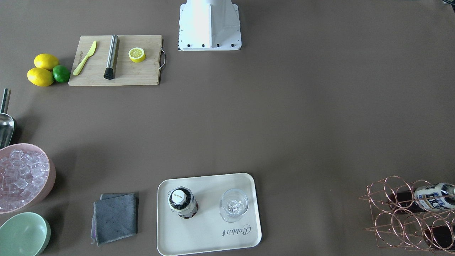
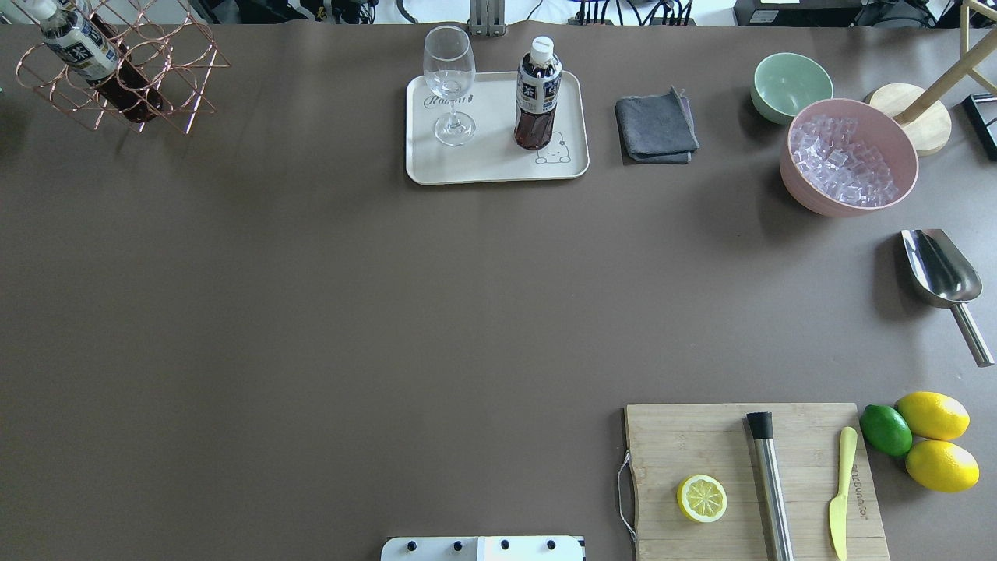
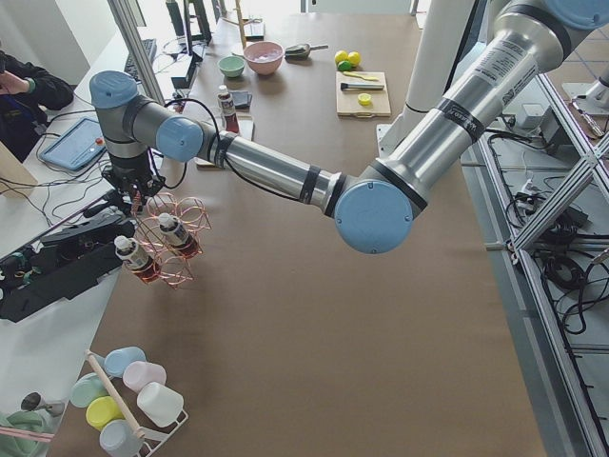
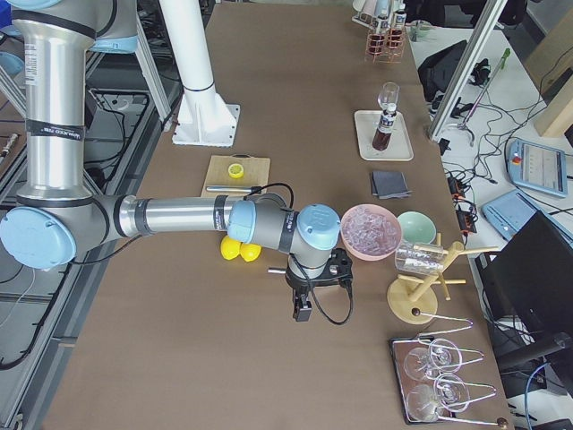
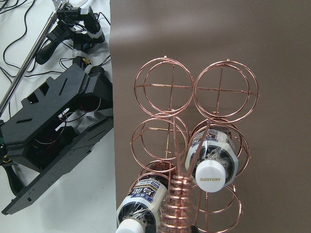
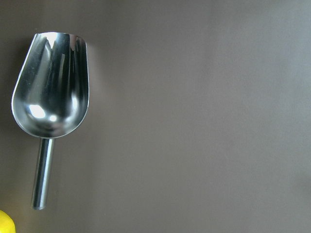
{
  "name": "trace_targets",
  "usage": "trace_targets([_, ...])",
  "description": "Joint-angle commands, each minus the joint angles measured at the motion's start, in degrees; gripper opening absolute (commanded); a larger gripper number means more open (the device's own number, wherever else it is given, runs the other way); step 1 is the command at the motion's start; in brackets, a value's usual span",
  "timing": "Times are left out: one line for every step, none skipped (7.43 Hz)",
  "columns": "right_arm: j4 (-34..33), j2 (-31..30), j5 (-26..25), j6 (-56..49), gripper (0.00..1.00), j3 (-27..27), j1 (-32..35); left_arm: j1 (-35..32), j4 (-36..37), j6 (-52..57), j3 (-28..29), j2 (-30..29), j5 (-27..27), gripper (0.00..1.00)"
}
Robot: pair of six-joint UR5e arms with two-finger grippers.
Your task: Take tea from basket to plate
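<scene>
One tea bottle (image 2: 537, 93) stands upright on the cream plate (image 2: 491, 170), beside a clear stemmed glass (image 2: 449, 86); the front view also shows it (image 1: 182, 202). The copper wire basket (image 2: 117, 74) sits at the far left corner of the table with two more tea bottles in it (image 5: 211, 165) (image 5: 141, 204). My left gripper (image 3: 133, 190) hangs right over the basket's looped handle (image 5: 177, 204); I cannot tell whether it is open or shut. My right gripper (image 4: 303, 309) hovers well above the table, to the side of a metal scoop (image 6: 51, 87); I cannot tell whether it is open or shut.
A grey cloth (image 2: 656, 128), a pale green bowl (image 2: 790, 86) and a pink bowl of ice (image 2: 849, 156) lie right of the plate. A cutting board (image 2: 755, 479) with a lemon half, a steel muddler and a yellow knife is near right, with lemons and a lime (image 2: 927, 440) beside it.
</scene>
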Motion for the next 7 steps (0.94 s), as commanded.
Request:
trace_targets([3.2,-0.8,-0.1,0.2,1.00,-0.7,0.5,0.9,0.3,-0.2,0.2,-0.7,2.9,0.00])
trace_targets([3.2,-0.9,-0.1,-0.4,1.00,-0.5,0.6,1.2,0.2,-0.8,0.4,-0.7,3.3,0.00])
trace_targets([3.2,-0.8,-0.1,-0.3,1.00,-0.6,0.4,1.3,0.0,-1.0,1.4,-0.6,3.3,0.00])
trace_targets([3.2,-0.9,-0.1,-0.3,1.00,-0.6,0.3,1.2,0.0,-1.6,2.4,-0.4,3.3,0.00])
trace_targets([3.1,-1.3,0.5,-0.4,1.00,-0.3,0.3,1.2,-0.3,-1.6,2.6,-0.5,3.3,0.00])
trace_targets([3.2,-2.1,0.5,-0.4,1.00,0.4,0.4,1.3,-0.3,-1.8,2.6,-0.8,4.5,0.00])
trace_targets([3.2,-2.8,0.4,-0.6,1.00,0.8,0.3,1.6,-0.3,-3.4,2.6,-1.0,4.7,0.00])
